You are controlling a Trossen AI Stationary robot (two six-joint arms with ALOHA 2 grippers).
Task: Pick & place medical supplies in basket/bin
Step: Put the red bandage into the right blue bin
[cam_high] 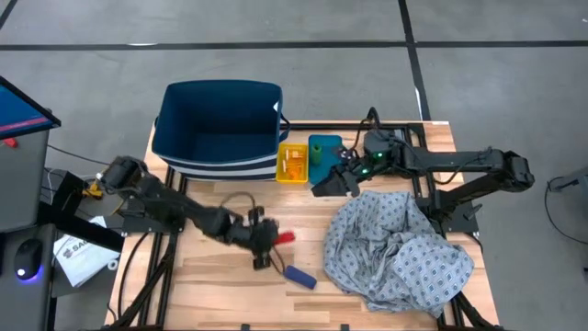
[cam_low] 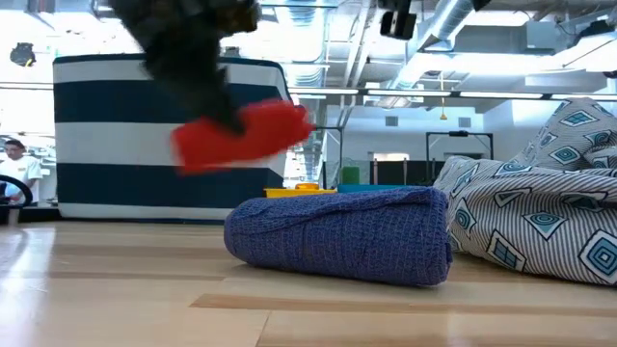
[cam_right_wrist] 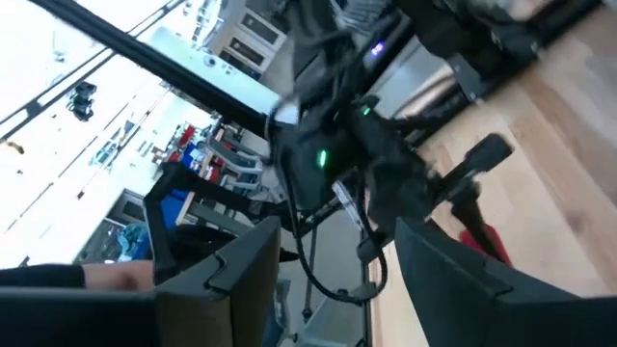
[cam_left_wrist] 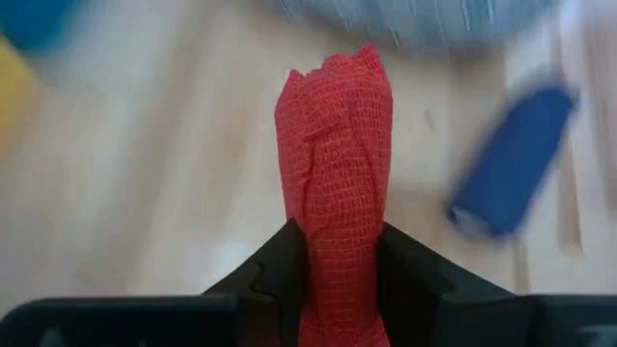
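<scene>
Currently the left gripper [cam_left_wrist: 337, 275] clamps the red roll [cam_left_wrist: 335, 183], lifted above the table; blue roll [cam_high: 299, 275] just beside. Next: carry to striped basket [cam_high: 220, 124]. Right gripper [cam_high: 333, 183] waits, jaws apart.

Robotics lab or workshop: grey concrete floor [cam_high: 478, 83] with taped lines, exposed ceiling ducts [cam_low: 453, 39], stocked shelves [cam_right_wrist: 207, 145], wooden table [cam_high: 211, 276] on a metal frame.

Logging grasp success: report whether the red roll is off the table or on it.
Off the table. The left gripper is shut on the red roll, which hangs above the wood and the blue roll in the low view.
</scene>
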